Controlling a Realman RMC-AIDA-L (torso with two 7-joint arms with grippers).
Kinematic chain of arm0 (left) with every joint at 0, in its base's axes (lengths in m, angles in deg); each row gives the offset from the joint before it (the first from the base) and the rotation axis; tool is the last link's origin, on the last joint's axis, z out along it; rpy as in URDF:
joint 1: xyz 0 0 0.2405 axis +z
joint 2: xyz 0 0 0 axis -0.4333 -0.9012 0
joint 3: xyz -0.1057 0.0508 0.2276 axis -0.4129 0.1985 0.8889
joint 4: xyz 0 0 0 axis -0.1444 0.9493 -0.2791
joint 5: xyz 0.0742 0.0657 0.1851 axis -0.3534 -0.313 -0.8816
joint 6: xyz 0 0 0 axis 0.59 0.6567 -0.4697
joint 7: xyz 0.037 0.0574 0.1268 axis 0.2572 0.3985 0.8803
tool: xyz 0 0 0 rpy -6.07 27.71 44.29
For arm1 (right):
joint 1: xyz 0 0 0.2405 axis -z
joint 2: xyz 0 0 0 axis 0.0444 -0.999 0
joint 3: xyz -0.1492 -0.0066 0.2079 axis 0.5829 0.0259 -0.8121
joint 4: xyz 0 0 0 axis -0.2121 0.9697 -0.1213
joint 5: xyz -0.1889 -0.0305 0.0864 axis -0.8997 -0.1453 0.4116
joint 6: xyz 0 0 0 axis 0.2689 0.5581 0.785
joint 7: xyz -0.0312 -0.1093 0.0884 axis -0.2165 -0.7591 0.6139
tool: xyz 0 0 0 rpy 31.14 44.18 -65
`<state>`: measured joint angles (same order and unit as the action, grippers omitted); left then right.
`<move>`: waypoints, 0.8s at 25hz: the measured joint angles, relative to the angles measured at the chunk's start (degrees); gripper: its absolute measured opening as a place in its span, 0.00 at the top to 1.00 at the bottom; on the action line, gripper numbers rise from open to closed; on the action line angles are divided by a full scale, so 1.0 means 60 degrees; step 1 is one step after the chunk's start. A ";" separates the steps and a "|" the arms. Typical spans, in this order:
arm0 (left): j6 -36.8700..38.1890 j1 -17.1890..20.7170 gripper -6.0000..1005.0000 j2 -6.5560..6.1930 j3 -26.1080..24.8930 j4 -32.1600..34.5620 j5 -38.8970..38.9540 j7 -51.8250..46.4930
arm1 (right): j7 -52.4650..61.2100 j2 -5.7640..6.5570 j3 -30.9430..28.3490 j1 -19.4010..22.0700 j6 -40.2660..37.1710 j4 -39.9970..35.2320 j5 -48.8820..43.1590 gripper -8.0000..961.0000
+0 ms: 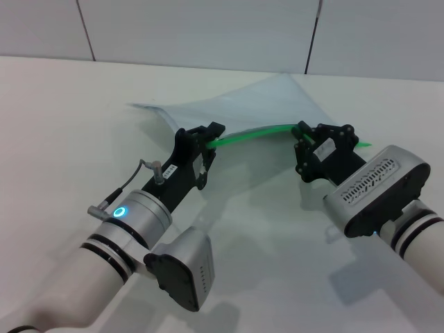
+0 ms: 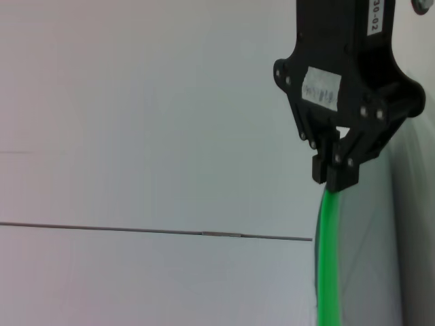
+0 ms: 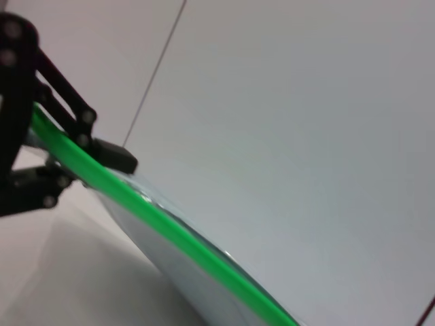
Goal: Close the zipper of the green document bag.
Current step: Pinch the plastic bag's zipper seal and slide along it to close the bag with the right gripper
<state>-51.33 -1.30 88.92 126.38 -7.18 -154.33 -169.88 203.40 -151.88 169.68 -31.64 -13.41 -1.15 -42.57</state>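
The green document bag [image 1: 258, 104], a pale blue-grey translucent pouch, is held up off the table between my two arms, its far corner tilted up. The zipper [image 1: 255, 133], a bright green strip, spans its near edge in a slight arc. At the strip's left end, my left gripper [image 1: 210, 139] is shut on the zipper [image 2: 329, 258], as the left wrist view confirms at the gripper [image 2: 335, 173]. Toward the right end, my right gripper [image 1: 303, 139] is shut on the zipper [image 3: 170, 234], its fingers [image 3: 112, 157] on both sides. A short green tip [image 1: 363, 145] sticks out past it.
The white table [image 1: 69, 104] spreads out on all sides of the bag. Behind it stands a light panelled wall [image 1: 208, 28] with dark seams. Both arm bodies fill the near part of the head view.
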 joint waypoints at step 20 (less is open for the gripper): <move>0.0019 0.0000 0.94 0.0000 0.0000 0.0000 0.0001 -0.0001 | 0.0254 0.0000 0.0000 -0.0001 -0.0026 0.0527 0.0404 0.92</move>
<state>-51.22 -1.30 88.92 126.38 -7.18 -154.33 -169.88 204.93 -151.88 169.68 -31.65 -13.56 2.01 -40.14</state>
